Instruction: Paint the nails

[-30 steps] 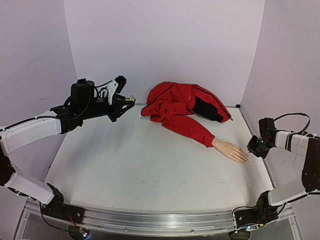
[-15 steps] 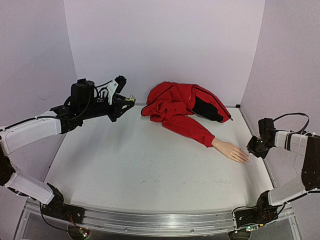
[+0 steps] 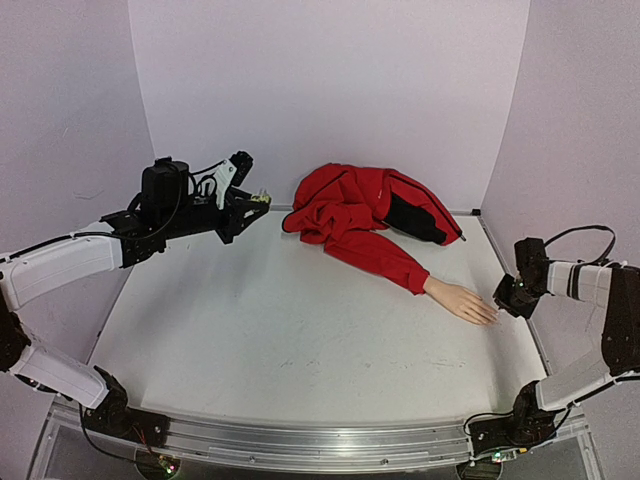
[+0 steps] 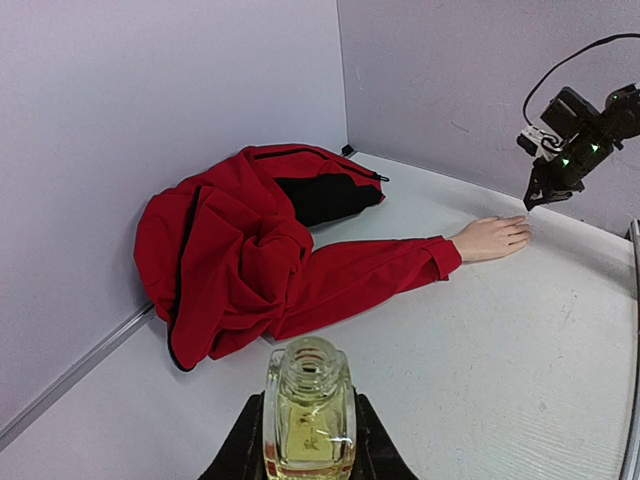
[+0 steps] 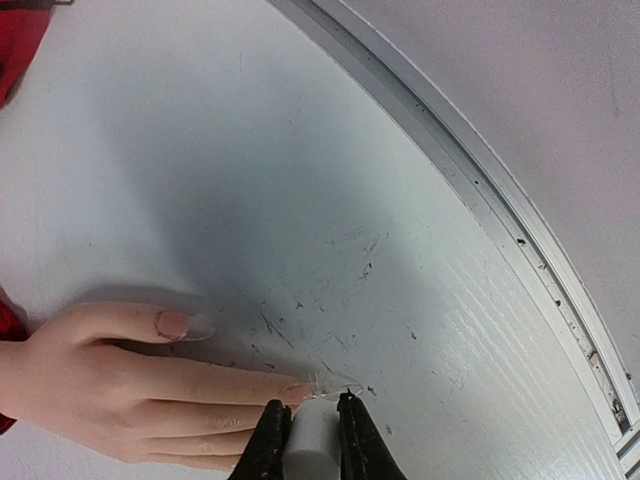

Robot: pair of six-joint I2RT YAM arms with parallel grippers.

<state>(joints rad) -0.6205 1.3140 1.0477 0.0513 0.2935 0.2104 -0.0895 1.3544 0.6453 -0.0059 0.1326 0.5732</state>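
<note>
The pale mannequin hand [image 3: 462,300] lies flat on the white table, sticking out of a red jacket sleeve [image 3: 385,258]. My right gripper [image 5: 313,405] is shut on a white brush stem [image 5: 315,440]. The brush's clear bristles touch the nail [image 5: 296,393] of one finger, and the thumb nail [image 5: 172,323] shows pink further left. In the top view the right gripper [image 3: 507,297] sits just right of the fingertips. My left gripper [image 4: 308,425] is shut on a small clear yellowish bottle [image 4: 309,400] with no cap. It holds the bottle in the air at the back left [image 3: 260,198].
The crumpled red jacket [image 3: 365,210] lies against the back wall. A metal rail [image 5: 480,190] edges the table just right of the hand, with the purple side wall beyond it. Purple walls enclose the table on three sides.
The right wrist has shifted very slightly beside the fingertips. The left arm and the bottle have stayed still.
</note>
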